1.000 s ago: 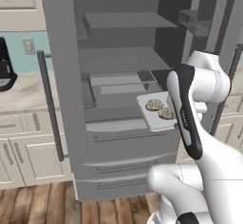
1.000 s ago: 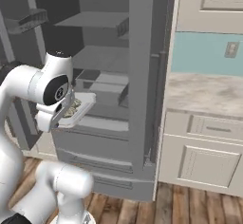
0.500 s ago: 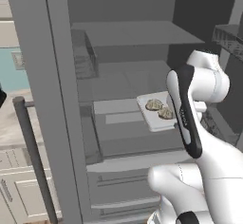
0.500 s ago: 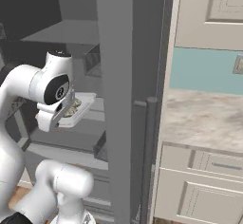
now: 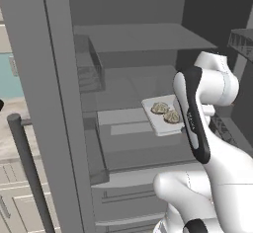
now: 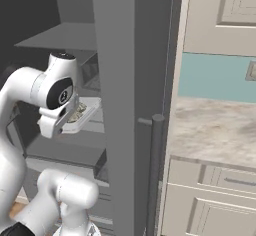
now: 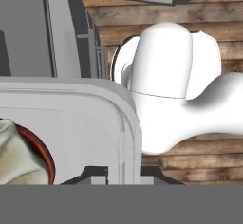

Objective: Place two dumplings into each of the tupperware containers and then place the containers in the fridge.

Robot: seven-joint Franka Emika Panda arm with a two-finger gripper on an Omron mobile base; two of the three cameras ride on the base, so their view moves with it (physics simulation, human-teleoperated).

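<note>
My gripper (image 7: pixel 124 175) is shut on the rim of a pale grey tupperware container (image 7: pixel 71 123), with the rim pinched between its fingertips. The container (image 5: pixel 159 120) hangs level in front of the open fridge (image 5: pixel 143 37), just above a middle shelf. Two tan dumplings (image 5: pixel 159 108) (image 5: pixel 172 117) lie side by side in it. In the right base view the container (image 6: pixel 92 111) sticks out from behind the arm's wrist toward the fridge interior. One dumpling (image 7: pixel 14 156) shows at the lower left of the hand view. My forearm hides the gripper itself in the left base view.
The fridge door (image 5: pixel 54 103) stands open at the left, with its bar handle (image 5: pixel 29 177) and door racks (image 5: pixel 91 69). The other door (image 6: pixel 132 105) rises close on the right, beside a marble counter (image 6: pixel 215 130) and cream cabinets (image 6: pixel 215 200). Drawers (image 5: pixel 128 197) sit below the shelf.
The base has driven closer to the fridge, so it looms larger in both base views. The container stays in my shut gripper, level, with both dumplings in it.
</note>
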